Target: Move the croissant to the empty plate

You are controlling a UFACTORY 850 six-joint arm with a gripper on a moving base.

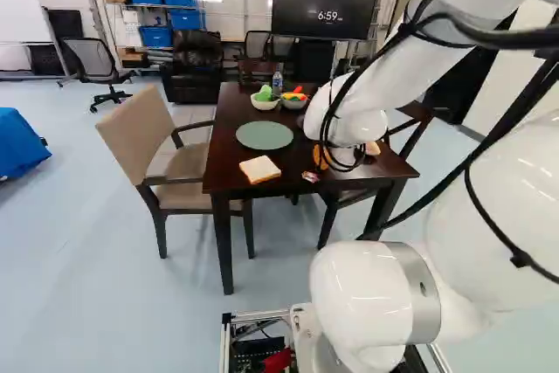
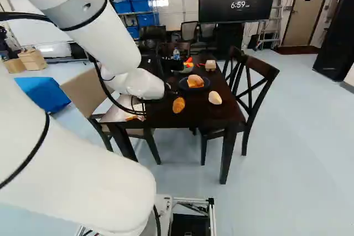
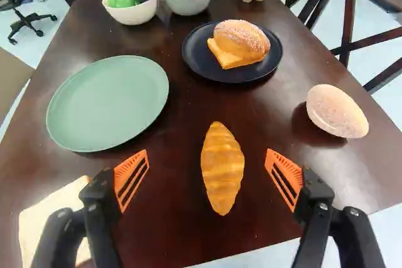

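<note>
On the dark wooden table (image 3: 176, 224), can see the croissant (image 3: 223, 167) lying between the claw's (image 1: 334, 169) orange pads (image 3: 128, 166), touching neither. Would call the fingers spread wide, with plenty of room either side of the croissant.

Just ahead of the left finger, can spot the green plate (image 3: 107, 103), plus a bread slice (image 3: 47, 221) partly hidden behind that same finger. Ahead of the right finger, can make out a pale oval roll (image 3: 339, 112) near the table edge.

Past the croissant, looking at a black plate (image 3: 193, 53) holding a bun (image 3: 242, 37) and an orange slice (image 3: 227, 60). Farther out, can see a white bowl (image 3: 130, 16) of green stuff beside a grey bowl (image 3: 188, 6) of colorful pieces, with a bottle (image 1: 277, 83) close behind them.

Around the table, can also see a tan chair (image 1: 135, 133) in the left base view and a dark wooden chair (image 2: 260, 69) in the right one.
</note>
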